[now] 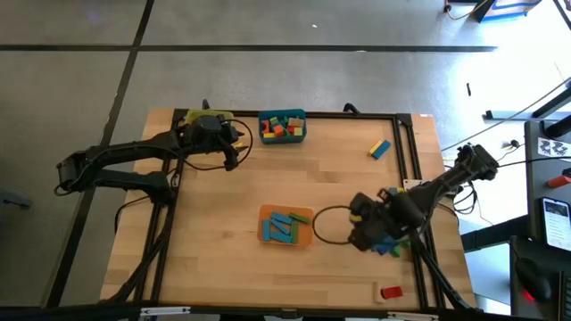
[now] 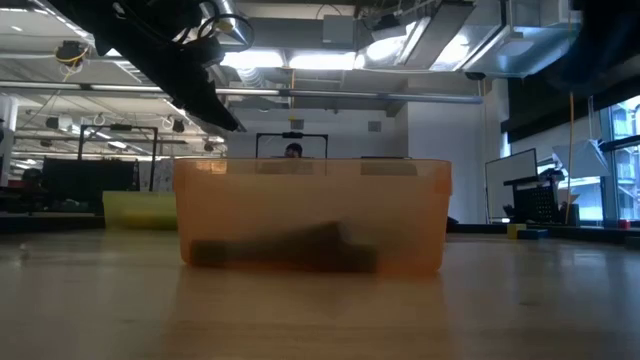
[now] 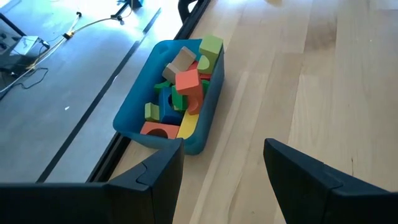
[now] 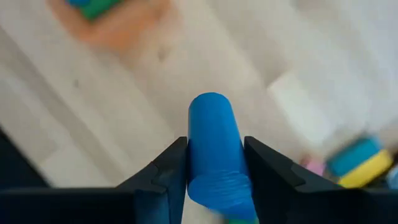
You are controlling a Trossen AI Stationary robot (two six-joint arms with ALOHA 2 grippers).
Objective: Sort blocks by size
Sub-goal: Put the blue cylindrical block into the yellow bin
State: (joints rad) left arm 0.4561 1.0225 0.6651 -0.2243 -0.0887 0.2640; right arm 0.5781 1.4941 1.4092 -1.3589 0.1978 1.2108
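The right gripper (image 4: 214, 171) pinches a blue cylinder (image 4: 214, 152) between its two fingers, held above the counter (image 1: 285, 178) at the right side, just right of the orange bin (image 1: 285, 226). In the high view this gripper (image 1: 368, 225) hangs over a small cluster of blocks (image 1: 391, 246) lying loose near the counter's right edge. The orange bin sits in the middle of the near half and holds several long blue and green blocks (image 1: 284, 227). The left gripper (image 3: 221, 171) has its fingers partly open with nothing between them; it waits at the far left of the counter, just left of the teal bin (image 1: 282, 126). That bin stands against the far edge and is heaped with small red, green, yellow, orange and blue blocks (image 3: 183, 90). A yellow bin (image 1: 198, 116) lies mostly hidden under the left arm. A blue-and-yellow block (image 1: 380, 149) lies alone on the far right part of the counter, well apart from the bins, and a red block (image 1: 391, 292) lies at the near right corner.
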